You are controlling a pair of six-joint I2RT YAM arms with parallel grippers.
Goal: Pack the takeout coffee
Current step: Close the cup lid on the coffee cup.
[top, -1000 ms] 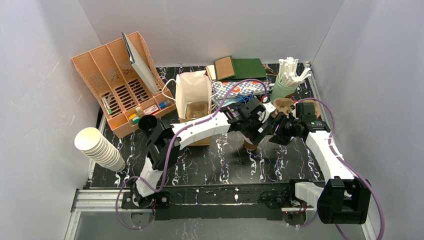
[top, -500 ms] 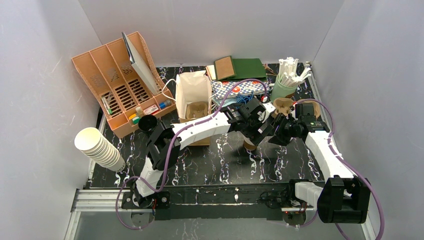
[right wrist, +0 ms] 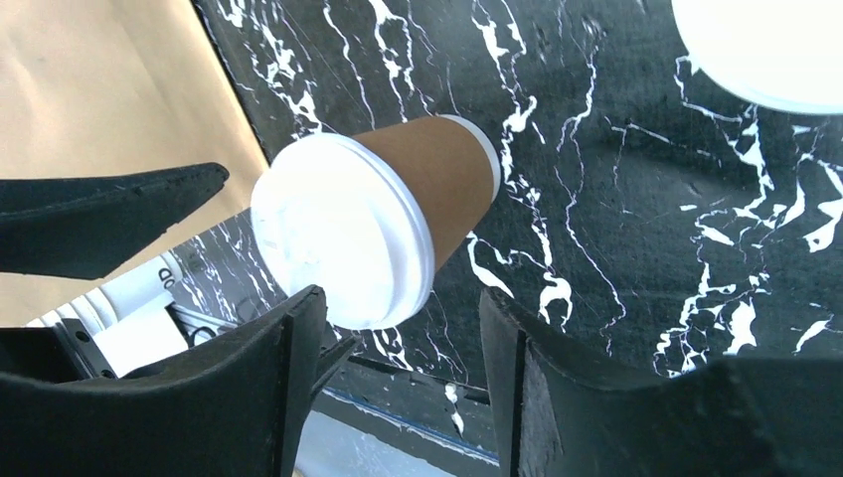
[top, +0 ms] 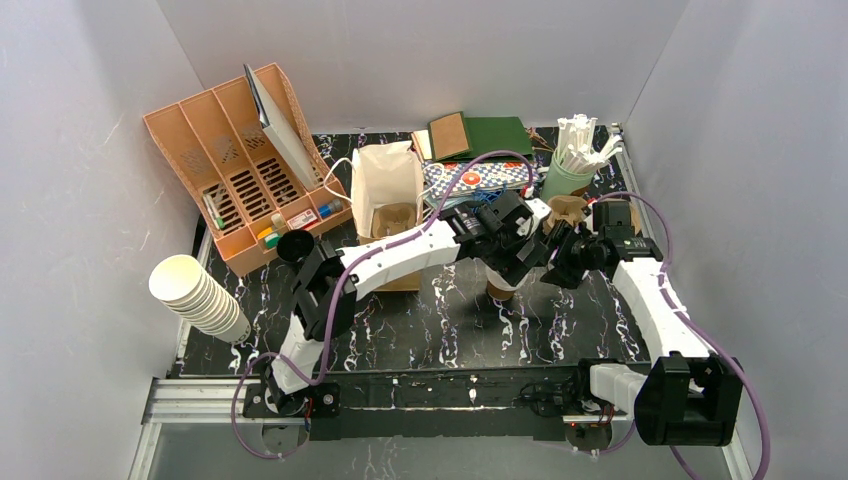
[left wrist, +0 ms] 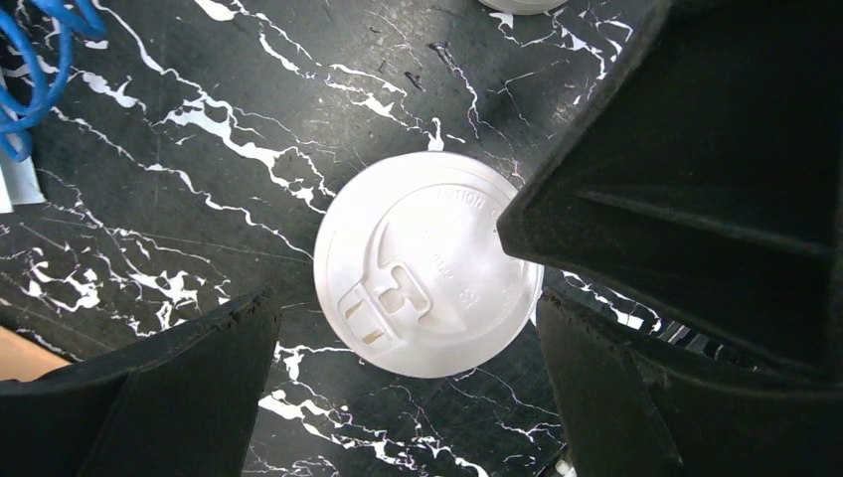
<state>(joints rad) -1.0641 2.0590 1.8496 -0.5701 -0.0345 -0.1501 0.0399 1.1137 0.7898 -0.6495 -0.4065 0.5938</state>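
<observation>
Hangs with the left fingers (left wrist: 169, 397) spread as wide as they go, the left gripper (left wrist: 393, 268) straight above the white lid (left wrist: 418, 298) of the cup (top: 503, 288), gripping nothing. Shows the right fingers (right wrist: 199, 397) parted about halfway, the right gripper (right wrist: 398, 308) just beside the cup with nothing in its gap. Finds the cup upright on the black marbled table (left wrist: 149, 149), lid on, with the paper bag (top: 385, 190) just to the cup's left. Probably calls for a straight drop centred on the cup, then a close on the brown wall below the lid's rim. Squeeze gently, so as not to crush the paper or pop the lid. Back the right gripper away from the cup first, lift level, then carry left toward the bag. Reads, in raised letters on the lid, only "UTION H" at one finger's edge, likely a hot warning. Gives no legible brand; smaller marks too faint to tell.
</observation>
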